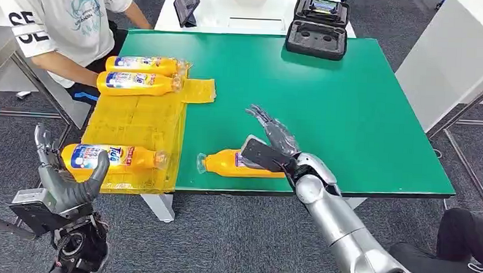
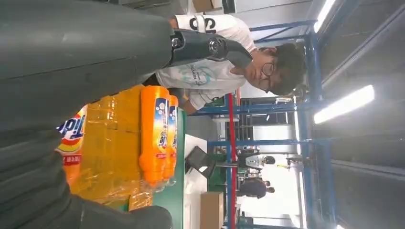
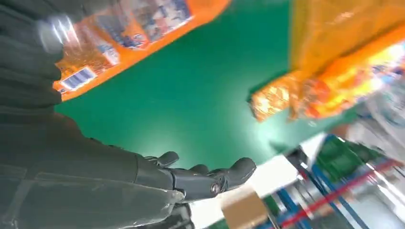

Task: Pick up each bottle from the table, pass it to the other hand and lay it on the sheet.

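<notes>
While I look across the scene from my left side, my left hand (image 1: 62, 178) is low, off the near left corner of the table (image 1: 351, 104), with the thumb and fingers spread and nothing between them. Just beyond it one bottle (image 1: 112, 157) lies on the yellow sheet (image 1: 138, 116), at the sheet's near edge, and two more bottles (image 1: 137, 73) lie side by side at the far end of the sheet, close to a seated person (image 1: 59, 18). All three lie with the caps pointing to my right. Further right, on the bare green top near the front edge, lies the last bottle (image 1: 225, 163), which is not yet on the sheet. Its long axis runs left to right, with the cap toward the sheet and the bottom end under my right hand (image 1: 269, 144). This hand is clearly the nearer one to it. My right arm comes in from the lower right, and the hand is over the bottom end of the bottle with the fingers stretched out and apart, pointing away from me. I cannot tell whether the palm already touches the bottle, but the fingers are not closed around it. I judge that my right hand must close across the short width of the bottle, then carry it left toward my waiting left hand.
</notes>
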{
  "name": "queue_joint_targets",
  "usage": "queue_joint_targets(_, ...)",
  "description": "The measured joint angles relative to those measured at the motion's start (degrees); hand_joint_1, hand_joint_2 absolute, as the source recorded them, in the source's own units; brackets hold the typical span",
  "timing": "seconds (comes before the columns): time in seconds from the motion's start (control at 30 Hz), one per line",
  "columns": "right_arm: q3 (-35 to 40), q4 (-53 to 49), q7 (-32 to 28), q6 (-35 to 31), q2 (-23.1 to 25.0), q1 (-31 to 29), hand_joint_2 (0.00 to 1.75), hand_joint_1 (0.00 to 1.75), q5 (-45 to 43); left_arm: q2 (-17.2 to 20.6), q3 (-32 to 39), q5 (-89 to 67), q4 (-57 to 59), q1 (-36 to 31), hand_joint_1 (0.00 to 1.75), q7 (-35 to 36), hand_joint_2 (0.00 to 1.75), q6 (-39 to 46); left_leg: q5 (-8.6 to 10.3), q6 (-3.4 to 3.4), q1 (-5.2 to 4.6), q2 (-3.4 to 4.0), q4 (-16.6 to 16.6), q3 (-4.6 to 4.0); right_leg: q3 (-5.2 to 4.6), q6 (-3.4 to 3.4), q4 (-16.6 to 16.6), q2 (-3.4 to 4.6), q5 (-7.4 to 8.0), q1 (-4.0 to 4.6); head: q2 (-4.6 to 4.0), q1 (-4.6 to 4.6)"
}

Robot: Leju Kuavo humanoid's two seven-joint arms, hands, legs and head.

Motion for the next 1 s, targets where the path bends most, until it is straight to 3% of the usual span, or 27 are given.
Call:
queue_joint_targets(0.47,5.35,21.54,1.72,6.68,-0.26,-10.69,1.75,0.0,1.44,0.09,0.55,-1.29,1.73,-0.25,0.0,0.02,1.75,-0.81,0.0,0.0,0.0,0.02,0.0,0.0,-0.03,-0.06,0.0,0.01,0.04,0.01,0.0,0.0)
queue_joint_targets(1.0,7.86,28.74,1.81,11.08,0.57,-13.13,1.75,0.0,0.35,0.07,0.52,-1.27,4.76,-1.26,0.0,0.02,1.75,-0.77,0.0,0.0,0.0,0.03,0.01,0.01,-0.02,-0.07,0.0,0.01,0.04,0.01,0.0,0.0)
